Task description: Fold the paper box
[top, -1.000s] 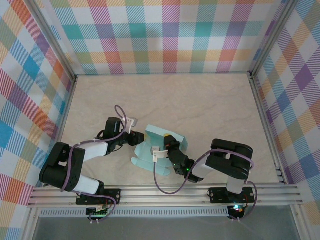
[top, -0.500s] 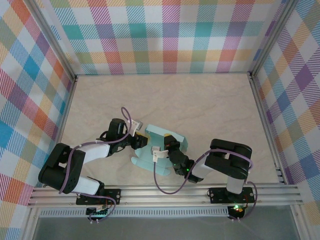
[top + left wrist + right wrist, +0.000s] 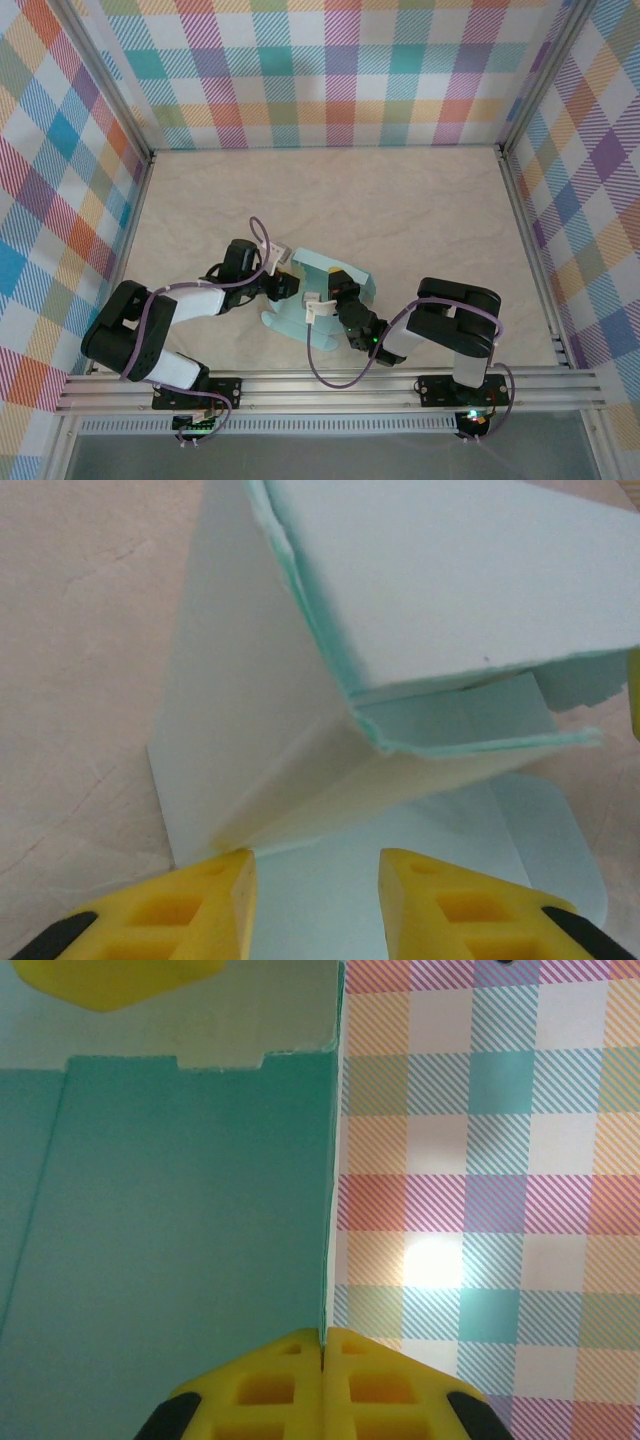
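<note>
The pale mint-green paper box (image 3: 322, 292) lies partly folded at the table's middle front, between both arms. In the left wrist view its raised walls (image 3: 420, 610) stand just ahead of my left gripper (image 3: 315, 885), which is open over a flat flap with nothing between its yellow fingers (image 3: 205, 895). From above, the left gripper (image 3: 285, 284) sits at the box's left edge. My right gripper (image 3: 322, 1345) is shut on the thin edge of an upright panel (image 3: 170, 1220), pinching the card. In the overhead view the right gripper (image 3: 338, 296) is at the box's middle.
Plaid walls (image 3: 330, 70) enclose the beige table (image 3: 400, 210) on three sides. An aluminium rail (image 3: 330, 385) runs along the near edge by the arm bases. Another yellow fingertip (image 3: 120, 982) shows at the top of the right wrist view.
The left arm has moved right, bringing its gripper up to the box's left edge. The right gripper and the box have stayed in place.
</note>
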